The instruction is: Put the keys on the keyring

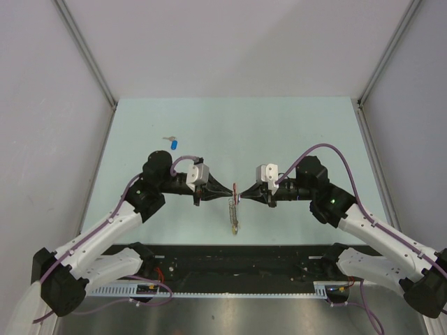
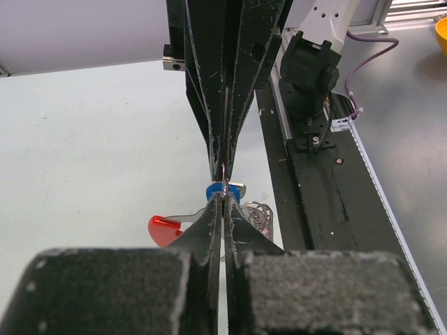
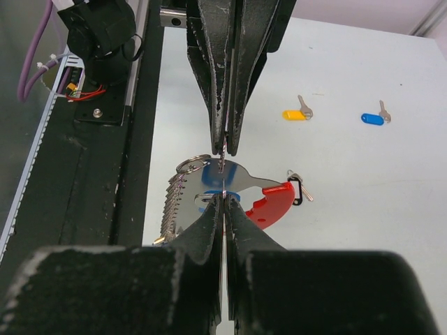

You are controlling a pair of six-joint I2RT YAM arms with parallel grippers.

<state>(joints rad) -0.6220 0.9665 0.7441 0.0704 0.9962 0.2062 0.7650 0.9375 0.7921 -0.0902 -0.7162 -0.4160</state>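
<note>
The keyring (image 3: 276, 202) is up off the table (image 1: 293, 132), its red arc hanging low, its flat face turned towards the wrist cameras and only its edge showing from above. It sits right where the two arms meet, in front of their bases. A coil of silver wire loops hangs along its near side. A patch of blue (image 2: 218, 192) also shows against the metal just at the fingertips, and it is a blue-headed key on the ring or going on, but I cannot tell which. The left gripper (image 2: 223, 204) and the right gripper (image 3: 223, 202) face each other tip to tip, the left pressed together on a thin sliver of the ring's metal seen edge-on, the right on a blue-headed key. So only the left seems to be pinching the keyring itself. A key with a small black tag (image 3: 297, 188) lies loose on the table beyond the red arc. Farther out, a yellow key (image 3: 296, 114) and a blue key (image 3: 373, 118) lie loose on the table, well apart from the ring and from each other. By my judgement the job is partly done — at least these three keys are yet to be fetched and threaded.
</note>
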